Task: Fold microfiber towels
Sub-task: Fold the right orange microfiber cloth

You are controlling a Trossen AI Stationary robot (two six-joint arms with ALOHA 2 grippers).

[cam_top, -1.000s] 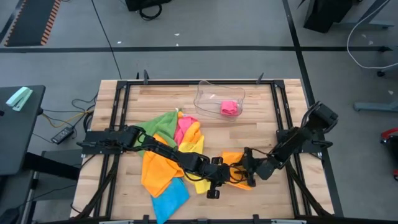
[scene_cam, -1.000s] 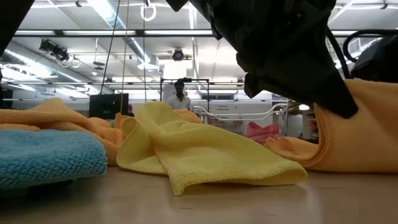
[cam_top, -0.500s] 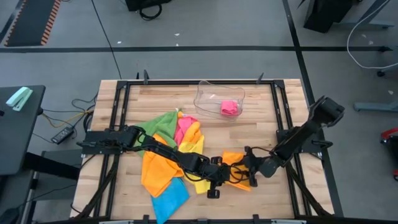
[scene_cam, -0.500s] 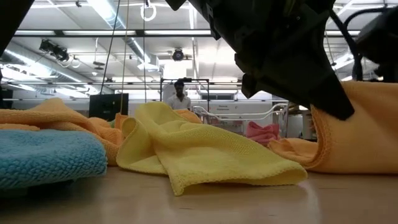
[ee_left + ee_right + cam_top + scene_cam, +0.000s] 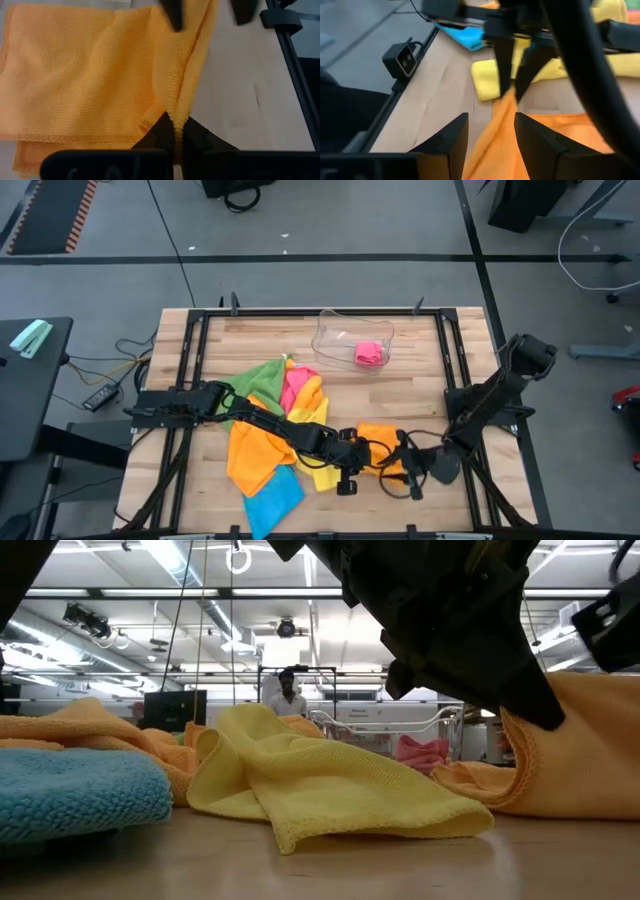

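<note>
Pinching a raised fold of the orange towel (image 5: 90, 75), the left fingers (image 5: 175, 131) were clenched on its edge near the front of the desk (image 5: 400, 370). The right fingers (image 5: 490, 131) stood parted, astride the same cloth (no grip visible). A yellow towel (image 5: 320, 785) lay just beside it, a blue towel (image 5: 272, 497) and another orange one (image 5: 250, 452) farther left, with green (image 5: 262, 376) and pink (image 5: 293, 387) behind. A folded pink cloth (image 5: 369, 353) sat in the clear tray (image 5: 335, 330).

Bright crumpled microfiber towels (image 5: 280, 430) strewn across table's front.
</note>
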